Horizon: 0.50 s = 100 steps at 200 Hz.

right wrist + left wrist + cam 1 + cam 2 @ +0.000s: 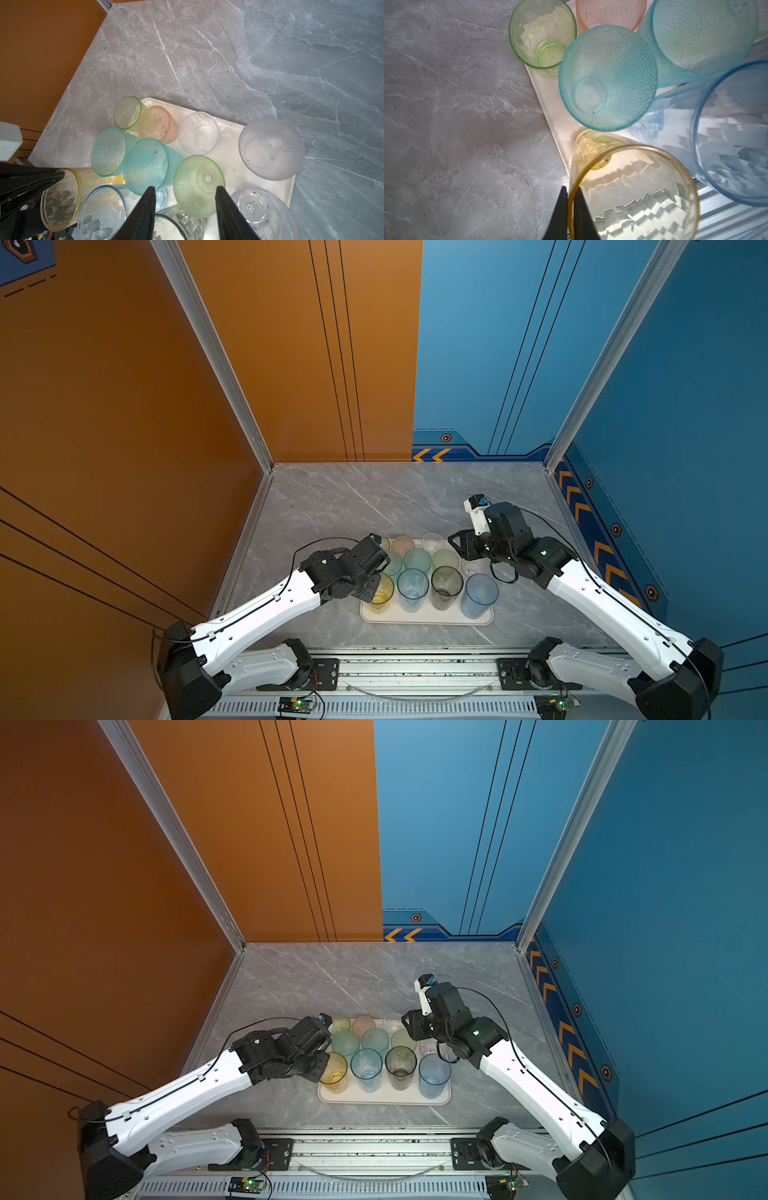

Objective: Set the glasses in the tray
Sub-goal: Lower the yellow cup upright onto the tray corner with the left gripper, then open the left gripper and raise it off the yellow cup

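Marble tabletop (353, 497) shows no stray glasses (412, 587); all in tray (424, 619). My left gripper (571, 188) pinches yellow glass (643, 166) rim, tray's lower-left corner; right gripper (186, 188) part-open, empty. Only release remains, I reckon.

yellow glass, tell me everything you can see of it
The yellow glass is a tall translucent amber tumbler, plastic-looking, with faceted walls, empty and about upright. It is at the near left corner of the tray, beside a blue glass. The left gripper is shut on its rim, fingers one inside, one outside.
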Each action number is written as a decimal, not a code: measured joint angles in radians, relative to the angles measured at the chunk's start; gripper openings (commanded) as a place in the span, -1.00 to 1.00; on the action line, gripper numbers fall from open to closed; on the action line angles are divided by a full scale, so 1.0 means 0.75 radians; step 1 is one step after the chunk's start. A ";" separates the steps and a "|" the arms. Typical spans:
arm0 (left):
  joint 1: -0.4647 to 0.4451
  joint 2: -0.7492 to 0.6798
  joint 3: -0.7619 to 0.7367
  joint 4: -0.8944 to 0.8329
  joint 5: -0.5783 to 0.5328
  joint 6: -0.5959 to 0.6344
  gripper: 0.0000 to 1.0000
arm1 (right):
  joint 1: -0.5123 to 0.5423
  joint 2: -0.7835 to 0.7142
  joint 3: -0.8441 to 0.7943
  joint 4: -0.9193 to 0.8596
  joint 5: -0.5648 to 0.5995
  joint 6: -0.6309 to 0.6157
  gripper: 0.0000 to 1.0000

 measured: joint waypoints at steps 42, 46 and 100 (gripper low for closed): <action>0.008 0.011 -0.001 -0.013 0.007 0.004 -0.57 | 0.000 0.000 0.000 0.000 0.000 0.000 -0.09; 0.009 0.009 -0.001 -0.014 0.007 0.007 -0.56 | 0.000 0.000 0.000 0.000 0.000 0.000 -0.09; 0.023 -0.040 -0.002 -0.017 0.007 0.005 -0.42 | 0.000 0.000 0.000 0.000 0.000 0.000 -0.08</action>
